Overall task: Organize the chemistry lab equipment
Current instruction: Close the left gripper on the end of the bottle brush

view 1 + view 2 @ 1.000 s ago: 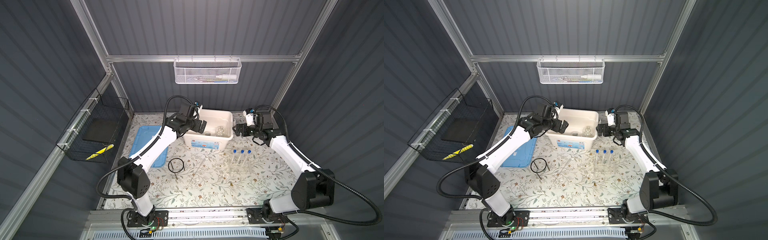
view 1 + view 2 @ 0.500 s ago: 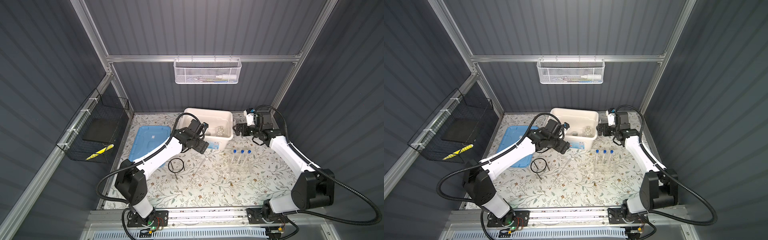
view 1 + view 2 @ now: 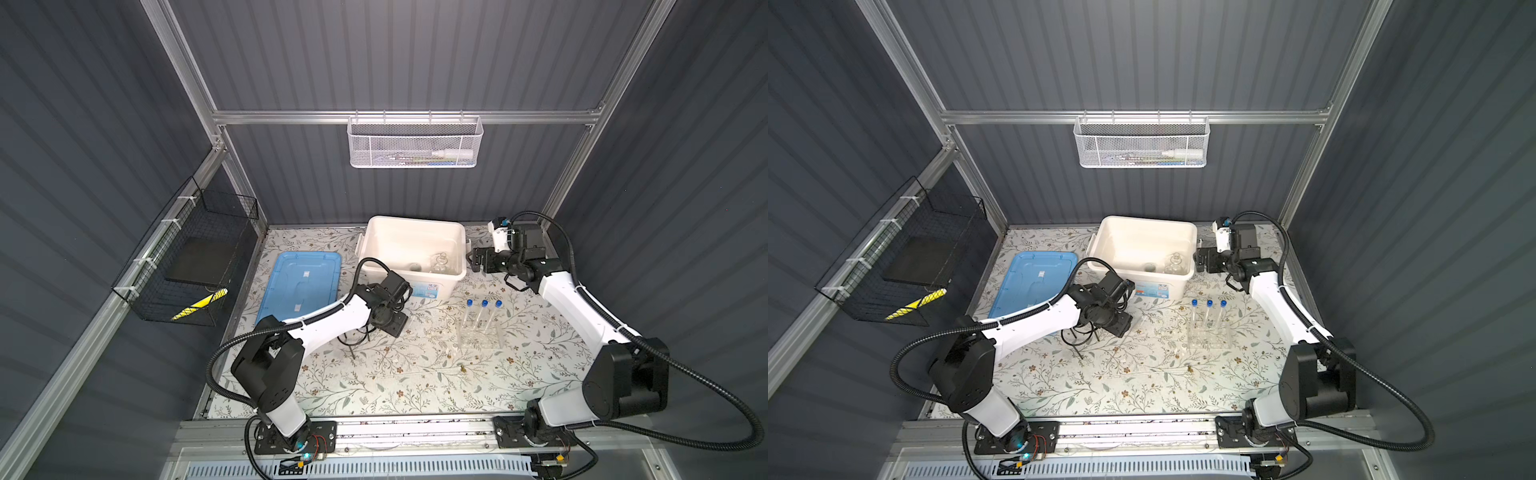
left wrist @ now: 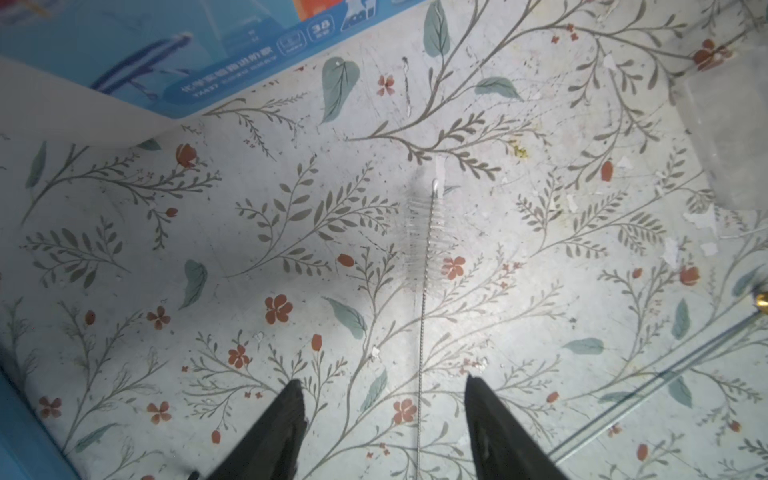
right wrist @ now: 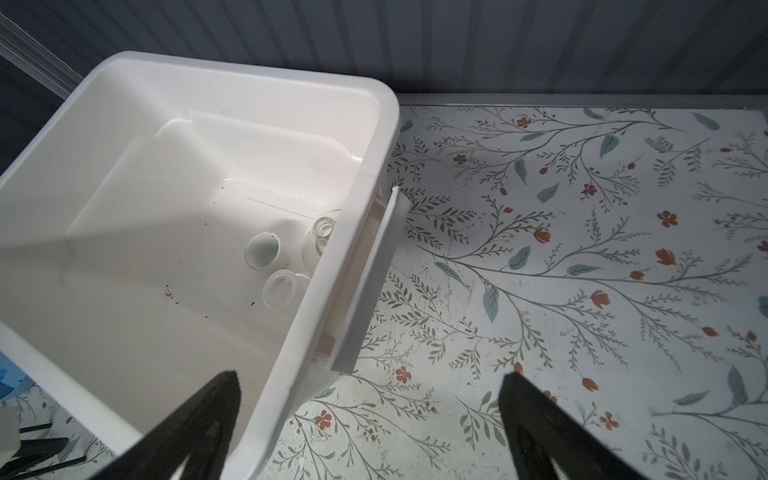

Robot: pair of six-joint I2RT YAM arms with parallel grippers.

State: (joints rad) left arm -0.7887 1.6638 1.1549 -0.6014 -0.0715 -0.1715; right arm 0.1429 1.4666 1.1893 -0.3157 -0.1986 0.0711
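Nearest you, the rod [image 4: 660, 376] lies loose on the worktop [image 3: 415, 395]. Behind it the rack [image 3: 478, 338] stands with its three tubes [image 3: 484, 311] upright, and the tripod [image 3: 351, 349] sits partly under your left arm.

The news is that arm. A second ago your left hand [image 4: 382, 380] was up at the bin's rim, spread wide. Now it is down over the worktop just in front of the bin [image 3: 415, 222]. Its fingers are apart but narrowing, either side of the brush's wire stem, and not yet touching it. The brush [image 4: 428, 232] lies flat, bristles toward the bin.

That reads as one drop-off finished and the next pickup begun.

In the bin a flask [image 5: 322, 232] and a beaker [image 5: 282, 286] sit together in one corner. Your right hand [image 5: 372, 376] has not moved: spread wide, empty, straddling the bin's right wall.

The rod, rack, tubes and tripod are not yet in the bin.
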